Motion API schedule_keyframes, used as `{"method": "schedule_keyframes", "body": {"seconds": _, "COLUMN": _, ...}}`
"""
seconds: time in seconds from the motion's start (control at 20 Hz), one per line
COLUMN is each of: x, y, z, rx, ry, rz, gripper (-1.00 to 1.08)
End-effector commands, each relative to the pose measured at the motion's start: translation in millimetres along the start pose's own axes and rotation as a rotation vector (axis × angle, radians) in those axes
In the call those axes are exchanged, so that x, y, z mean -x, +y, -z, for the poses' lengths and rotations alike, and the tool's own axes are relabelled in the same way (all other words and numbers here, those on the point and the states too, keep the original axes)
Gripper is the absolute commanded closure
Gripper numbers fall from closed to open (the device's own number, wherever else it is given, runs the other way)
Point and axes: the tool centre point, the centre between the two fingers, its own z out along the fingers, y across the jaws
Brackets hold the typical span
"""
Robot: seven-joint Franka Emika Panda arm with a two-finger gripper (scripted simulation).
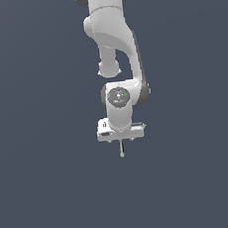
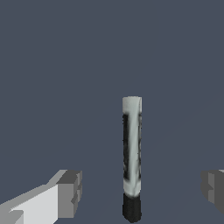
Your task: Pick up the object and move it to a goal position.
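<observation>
The object (image 2: 131, 148) is a thin light grey rod with a short black end. In the wrist view it sits between my two fingers, touching neither. My gripper (image 2: 141, 189) is open, with one grey fingertip (image 2: 70, 192) well off to one side of the rod and the other (image 2: 213, 186) further off on the opposite side. In the exterior view the object (image 1: 121, 148) shows as a thin pale sliver just below the gripper (image 1: 121, 140), in line with the middle of the white hand. Whether the rod rests on the surface or stands on it, I cannot tell.
The white arm (image 1: 113, 41) comes down from the top middle of the exterior view. All around is a plain dark grey-blue surface (image 1: 44, 193) with no other objects or edges in view.
</observation>
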Motion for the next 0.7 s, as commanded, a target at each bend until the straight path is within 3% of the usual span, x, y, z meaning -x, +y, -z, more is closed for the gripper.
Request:
{"method": "schedule_keyframes", "body": {"seconds": 0.0, "x": 1, "y": 0, "z": -10, "rx": 0.000, "ry": -0.001, "rz": 0.000, "gripper": -0.92}}
{"method": "schedule_keyframes", "body": {"seconds": 0.55, "x": 0, "y": 0, "z": -44, "rx": 0.000, "ry": 0.000, "rz": 0.000, "gripper": -0.92}}
{"method": "schedule_keyframes", "body": {"seconds": 0.6, "x": 0, "y": 0, "z": -44, "rx": 0.000, "ry": 0.000, "rz": 0.000, "gripper": 1.08}}
{"method": "schedule_keyframes", "body": {"seconds": 0.65, "x": 0, "y": 0, "z": -44, "rx": 0.000, "ry": 0.000, "rz": 0.000, "gripper": 1.08}}
